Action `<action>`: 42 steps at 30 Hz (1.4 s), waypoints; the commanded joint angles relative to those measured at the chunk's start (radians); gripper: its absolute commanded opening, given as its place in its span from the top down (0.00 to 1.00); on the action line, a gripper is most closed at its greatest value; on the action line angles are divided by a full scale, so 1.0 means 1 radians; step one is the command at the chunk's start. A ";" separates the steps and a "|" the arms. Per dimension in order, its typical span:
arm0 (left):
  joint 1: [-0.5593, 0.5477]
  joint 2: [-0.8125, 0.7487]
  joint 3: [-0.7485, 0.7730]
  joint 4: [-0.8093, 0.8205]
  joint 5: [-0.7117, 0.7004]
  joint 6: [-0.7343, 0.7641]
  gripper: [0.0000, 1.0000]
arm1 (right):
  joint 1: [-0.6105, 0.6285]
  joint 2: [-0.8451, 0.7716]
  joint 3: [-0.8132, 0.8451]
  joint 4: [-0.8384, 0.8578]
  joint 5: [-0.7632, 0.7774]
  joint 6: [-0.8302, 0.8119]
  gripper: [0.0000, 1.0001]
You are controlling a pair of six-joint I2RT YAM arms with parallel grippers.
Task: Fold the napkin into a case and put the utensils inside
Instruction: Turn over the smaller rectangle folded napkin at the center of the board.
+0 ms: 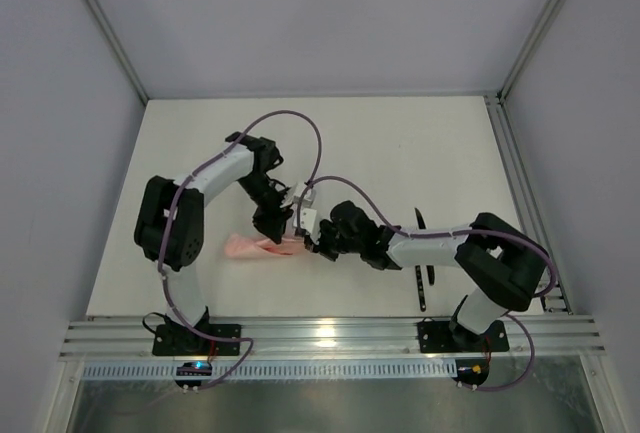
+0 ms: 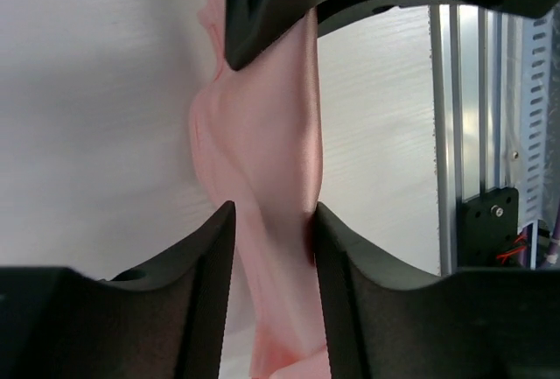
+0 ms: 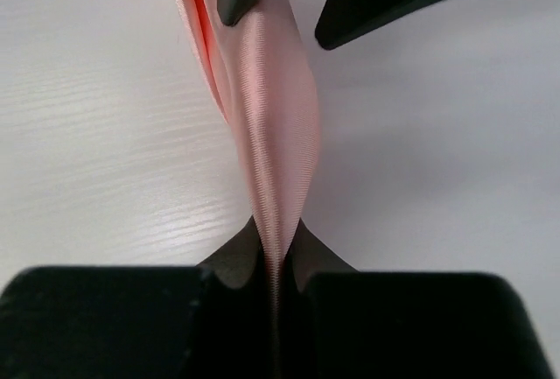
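Note:
The napkin [image 1: 250, 247] lies as a narrow, bunched salmon-pink strip on the white table, just in front of the left arm. My right gripper [image 1: 308, 241] pinches its right end and is shut on the cloth [image 3: 276, 125], which twists up from the jaws of that gripper [image 3: 276, 239]. My left gripper [image 1: 272, 223] hangs over the strip's middle. Its fingers stand apart around the cloth [image 2: 262, 134], so this gripper [image 2: 274, 213] is open, and the fabric touches only one pad. Slim dark utensils [image 1: 421, 273] lie to the right, partly under the right arm.
A ribbed aluminium rail [image 1: 330, 338] runs along the near table edge, also seen in the left wrist view [image 2: 455, 134] with a black bracket [image 2: 492, 221]. A second rail [image 1: 515, 183] lines the right side. Grey enclosure walls stand all round.

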 commanded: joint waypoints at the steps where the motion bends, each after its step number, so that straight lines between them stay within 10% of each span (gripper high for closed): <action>1: 0.040 0.007 0.076 -0.123 0.098 -0.002 0.56 | -0.063 -0.002 0.051 -0.083 -0.199 0.137 0.96; 19: 0.247 0.114 0.182 -0.025 0.048 -0.247 0.44 | -0.322 0.313 0.213 -0.142 -0.627 0.546 0.95; 34: 0.247 0.073 -0.011 0.291 -0.151 -0.433 0.58 | -0.379 0.216 0.272 -0.381 -0.436 0.420 0.26; 42: 0.253 0.076 0.015 0.221 -0.069 -0.379 0.49 | -0.384 0.153 0.290 -0.396 -0.348 0.466 0.25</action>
